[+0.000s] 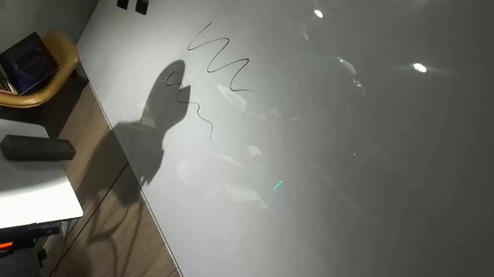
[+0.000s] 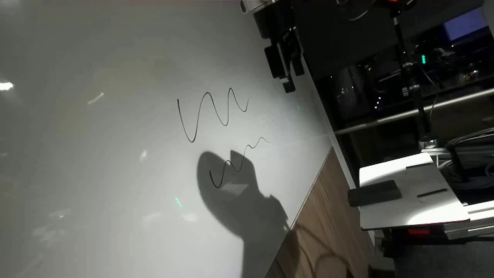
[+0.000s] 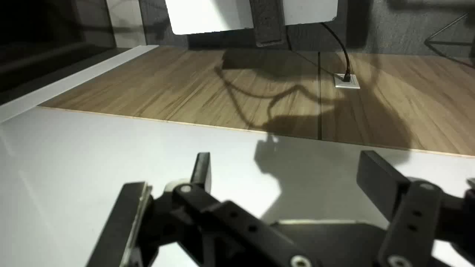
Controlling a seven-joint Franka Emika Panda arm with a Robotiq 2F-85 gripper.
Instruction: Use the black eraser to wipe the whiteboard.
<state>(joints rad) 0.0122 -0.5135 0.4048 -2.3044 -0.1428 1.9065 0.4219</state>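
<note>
Black eraser (image 1: pixel 38 149): lying on the white worktop (image 1: pixel 6 198), jutting past its edge, well apart from the tool (image 3: pixel 285 167) (spread wide in the wrist view). Whiteboard (image 1: pixel 356 237): marked with two dark scribbles (image 1: pixel 218 54), partly darkened by a shadow (image 1: pixel 159 101).

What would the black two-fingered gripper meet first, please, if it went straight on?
The gripper would probably meet the glossy pale whiteboard; depth is unclear.
</note>
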